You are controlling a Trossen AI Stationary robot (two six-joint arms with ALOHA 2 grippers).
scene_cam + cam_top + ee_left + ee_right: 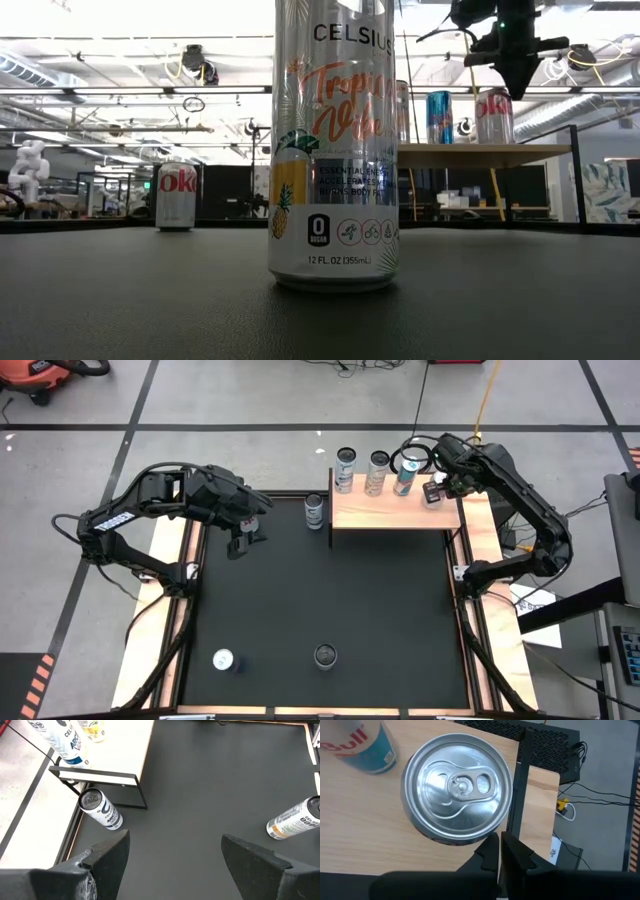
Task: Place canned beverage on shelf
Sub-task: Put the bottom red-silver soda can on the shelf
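Note:
The light-wood shelf (pixel 395 512) stands at the mat's far right, and three cans stand in a row along its far edge, among them a blue one (pixel 439 117). A silver-topped can (pixel 457 787) stands upright on its base near the shelf's right end (pixel 493 115). My right gripper (pixel 499 851) is shut and hovers just beside and above this can's rim (pixel 440 484). My left gripper (pixel 175 855) waits open over the mat's far left (pixel 240 542) with nothing between its fingers. My right gripper points steeply down with its shut fingertips (pixel 490 845) close by the can's top rim (pixel 470 837), on the side toward the shelf's right edge. I cannot tell whether they touch it. The can stands upright on the shelf.
A white and blue can (pixel 100 807) stands on the mat against the shelf's black frame (pixel 102 775). A Celsius can (pixel 335 150) and a white-topped can (pixel 223 659) stand near the mat's near edge. A Coke can (pixel 177 195) shows at the left. The mat's middle (pixel 330 590) is bare.

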